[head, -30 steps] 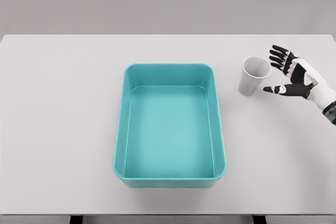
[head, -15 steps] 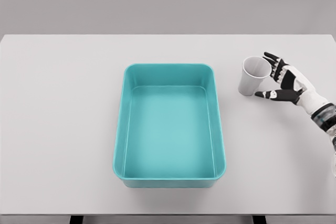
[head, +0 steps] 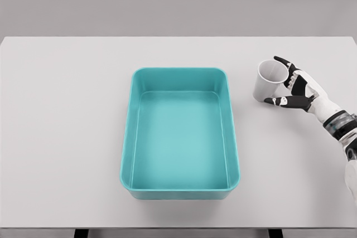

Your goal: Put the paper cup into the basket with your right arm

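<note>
- Cup (head: 269, 83) stands upright on the counter (head: 67, 115), right of the basket (head: 179, 133), mouth up and tipped slightly toward the camera; its long axis is roughly vertical.
- Likely light, thin-walled and easily crushed; a gentle side grip at mid-wall suits it.
- Right hand (head: 298, 88) cups its right side, fingers (head: 281, 61) spread around the wall, not visibly clamped.

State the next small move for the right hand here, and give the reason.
Probably close the fingers around the paper cup: the right hand is open beside it, thumb low, fingers at the rim, with no firm grip visible. The cup stands upright on the table, outside the basket.
</note>
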